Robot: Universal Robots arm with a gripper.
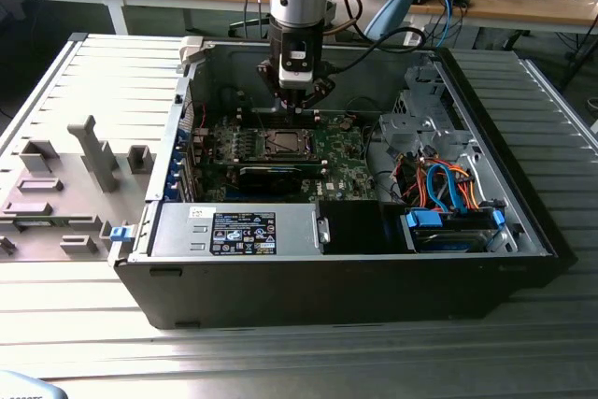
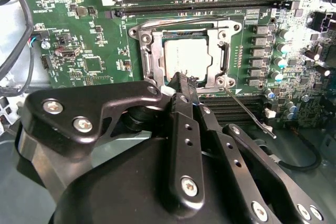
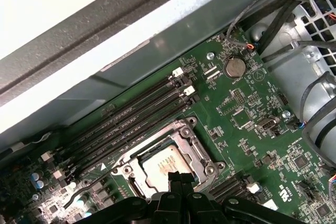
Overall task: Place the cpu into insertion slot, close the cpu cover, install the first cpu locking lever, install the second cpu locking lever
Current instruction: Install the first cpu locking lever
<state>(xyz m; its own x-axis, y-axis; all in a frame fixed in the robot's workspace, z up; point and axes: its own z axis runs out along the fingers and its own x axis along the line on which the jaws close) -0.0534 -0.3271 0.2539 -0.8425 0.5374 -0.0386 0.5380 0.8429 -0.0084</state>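
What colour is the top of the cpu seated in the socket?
Dull silver-grey; the cpu shows best in the second wrist view.

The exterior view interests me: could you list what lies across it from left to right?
From the left: grey plastic upright fixture → small blue clip → black-and-white label sticker → black gripper → orange and blue cables.

The cpu (image 2: pixel 185 59) lies under the cpu cover (image 2: pixel 153 51) on the motherboard (image 2: pixel 94 35), with the claw (image 2: pixel 181 81) just above
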